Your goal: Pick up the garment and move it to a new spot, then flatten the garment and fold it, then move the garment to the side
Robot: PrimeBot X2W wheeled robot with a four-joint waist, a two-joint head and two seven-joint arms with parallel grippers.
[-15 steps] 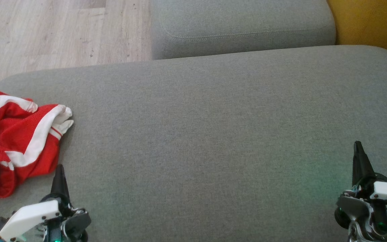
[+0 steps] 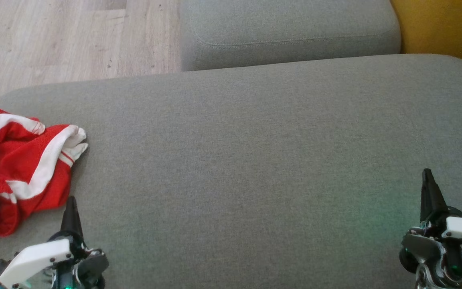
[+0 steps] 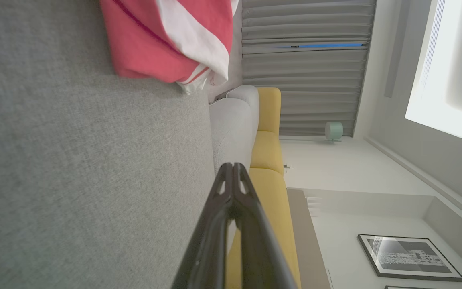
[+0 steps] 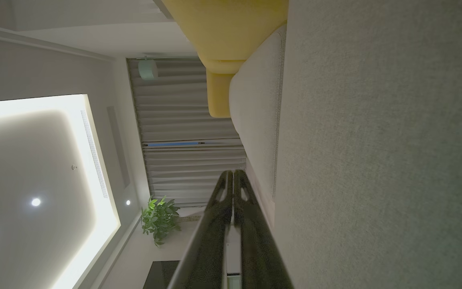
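Since nothing is in hand yet, we begin nearest ourselves. Our left gripper (image 2: 71, 206) sits at 7 o'clock of the head view and our right gripper (image 2: 428, 180) at 5 o'clock. Each has its 2 dark fingers clenched together on nothing, tips pointing toward 12 above the grey cushion (image 2: 255, 152). We judge this a rest pose, held low and well apart so the surface between them lies open to the camera.

Just beyond the left gripper's tip, toward 10 o'clock, lies the garment (image 2: 18, 168): red cloth with white bands, crumpled in a heap at the cushion's 9 o'clock edge. Bunched there, it leaves the broad middle free, which we take as the likely new spot. The left arm is the near one, so we expect its fingers must part before reaching in.

Farther off at 12 o'clock another grey cushion (image 2: 287, 36) butts against this one, with wooden floor (image 2: 54, 40) at 11 and a yellow seat (image 2: 447, 28) at 1.
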